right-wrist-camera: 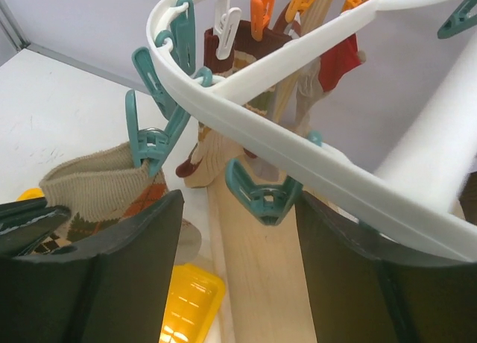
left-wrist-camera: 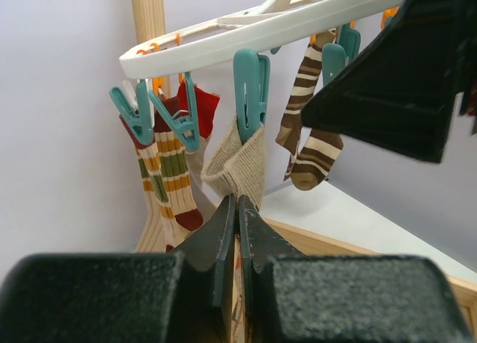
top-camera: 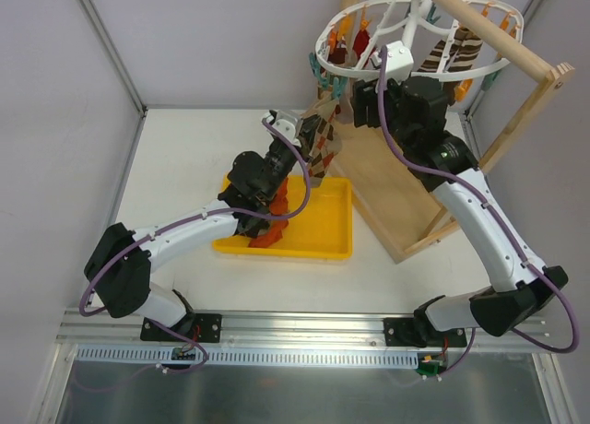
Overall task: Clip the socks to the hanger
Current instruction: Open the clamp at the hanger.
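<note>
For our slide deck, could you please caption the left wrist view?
Left gripper pinches a beige sock cuff below a teal clothespin on the white hanger, striped socks hanging alongside.

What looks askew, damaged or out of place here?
Nothing spilled or damaged. Only oddity: the argyle sock has its beige cuff bunched under a teal clothespin on the hanger, the left claw pinching it just below.

No legible text, labels, brand marks or numbers in any of the three views.
</note>
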Robot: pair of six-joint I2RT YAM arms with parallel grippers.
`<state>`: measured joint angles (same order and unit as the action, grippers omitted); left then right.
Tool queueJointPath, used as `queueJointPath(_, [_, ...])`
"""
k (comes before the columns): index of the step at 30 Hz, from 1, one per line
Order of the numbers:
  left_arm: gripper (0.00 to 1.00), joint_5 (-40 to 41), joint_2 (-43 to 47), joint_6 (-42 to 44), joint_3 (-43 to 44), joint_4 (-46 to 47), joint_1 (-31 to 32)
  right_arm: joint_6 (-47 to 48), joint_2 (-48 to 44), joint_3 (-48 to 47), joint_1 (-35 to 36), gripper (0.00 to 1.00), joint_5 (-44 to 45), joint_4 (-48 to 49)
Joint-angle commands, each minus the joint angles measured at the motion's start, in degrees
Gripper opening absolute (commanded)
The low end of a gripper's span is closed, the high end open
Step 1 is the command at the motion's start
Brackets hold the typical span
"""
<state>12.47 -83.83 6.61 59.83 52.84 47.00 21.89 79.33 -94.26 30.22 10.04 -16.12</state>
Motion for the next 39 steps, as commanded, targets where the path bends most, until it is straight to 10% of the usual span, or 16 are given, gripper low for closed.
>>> queueJointPath(1, [0.0, -1.92, 2.97, -1.34, -0.51, 3.85, -0.68, 1.49, -1.9, 3.72, -0.42, 0.65, 1.03, 14.44])
queueJointPath(17, [0.0, -2.54, 2.97, -1.78, -0.86, 4.38, -1.12, -2.82, -3.91, 10.66, -0.34, 0.6, 1.82, 29.82])
queueJointPath(27, [0.0, -2.8, 3.41, -2.83, -1.39, 4.38, -1.65, -2.73, -3.39, 9.01, -0.51, 0.06, 1.21, 30.01])
queueJointPath(33, [0.0, -2.72, 3.76, -3.1, -1.91, 4.38, -1.83, -5.1, -1.64, 5.06, -0.51, 0.01, -1.51, 23.95])
queueJointPath(39, [0.37, -2.44, 6.48, -5.02, -3.67, 3.15, -2.0, -9.58, -0.14, 0.22, -0.42, 0.01, -1.35, 14.2])
